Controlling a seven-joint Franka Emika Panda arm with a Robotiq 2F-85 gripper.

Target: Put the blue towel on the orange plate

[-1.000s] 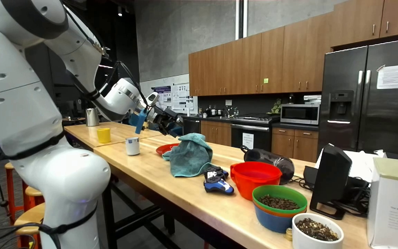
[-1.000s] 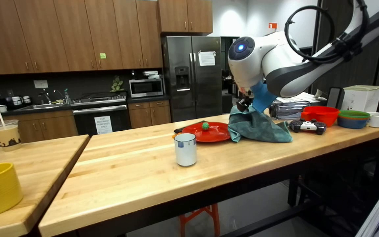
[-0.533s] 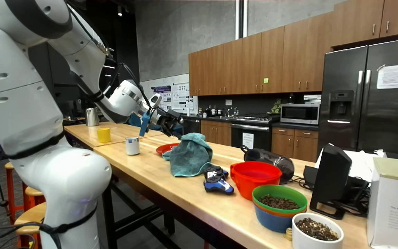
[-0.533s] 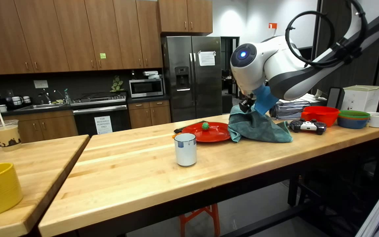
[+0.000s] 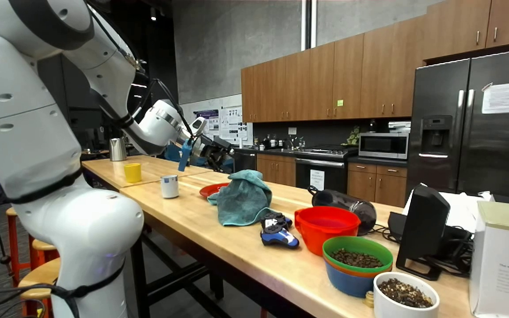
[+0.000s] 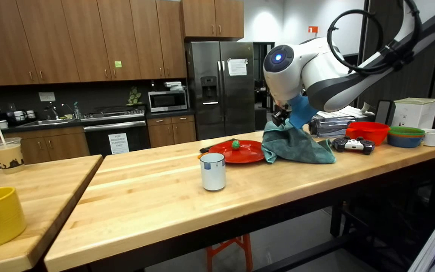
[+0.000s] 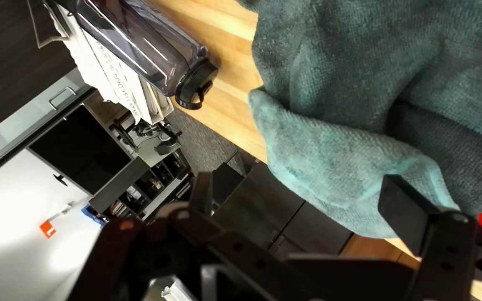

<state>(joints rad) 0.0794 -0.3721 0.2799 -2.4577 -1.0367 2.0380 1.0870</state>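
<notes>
The blue-green towel [image 5: 243, 198] lies bunched in a peaked heap on the wooden table; it also shows in the other exterior view [image 6: 296, 145] and large in the wrist view [image 7: 349, 83]. The plate [image 6: 247, 155], red-orange in colour, lies beside the towel, whose edge meets or overlaps its rim; part of it shows in an exterior view [image 5: 210, 190]. My gripper [image 7: 303, 205] is open, with nothing between its fingers. In both exterior views the gripper [image 5: 224, 161] is above and beside the towel's peak [image 6: 279, 118]. Whether a fingertip touches the towel I cannot tell.
A green spiky ball [image 6: 235, 144] sits on the plate. A white mug [image 6: 213, 173] stands in front of it. A game controller, a red bowl [image 5: 327, 227], stacked bowls [image 5: 356, 265] and a dark bottle [image 7: 140, 46] lie on the towel's other side.
My gripper dipped a little and shifted toward the towel, then rose slightly. The towel, plate and other objects have not moved.
</notes>
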